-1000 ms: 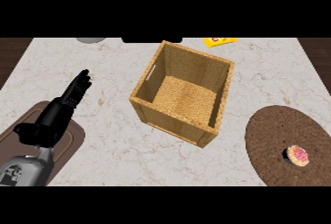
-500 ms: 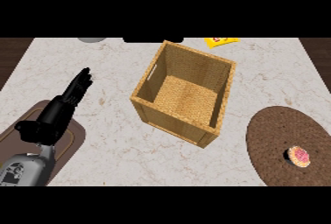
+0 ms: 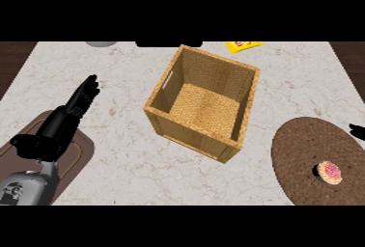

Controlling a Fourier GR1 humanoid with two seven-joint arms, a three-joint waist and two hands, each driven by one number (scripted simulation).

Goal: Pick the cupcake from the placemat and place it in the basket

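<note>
Left hand (image 3: 71,113) lay with fingers straight and together near the counter's (image 3: 121,169) left edge, holding nothing; a black tip of the right hand (image 3: 356,128) had just entered at the right edge, its fingers unreadable. Untouched, the cupcake (image 3: 329,172) sat on the brown placemat (image 3: 303,149) near the front right corner. A hurried reach could tip it before it reached the wooden basket (image 3: 203,103) at the counter's middle.

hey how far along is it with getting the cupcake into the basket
Nothing looks done yet. The cupcake sits on the round brown placemat, and the basket holds nothing. The left hand is open at the left; only a dark tip of the right hand shows near the placemat. Grasping, carrying and placing all remain.
</note>
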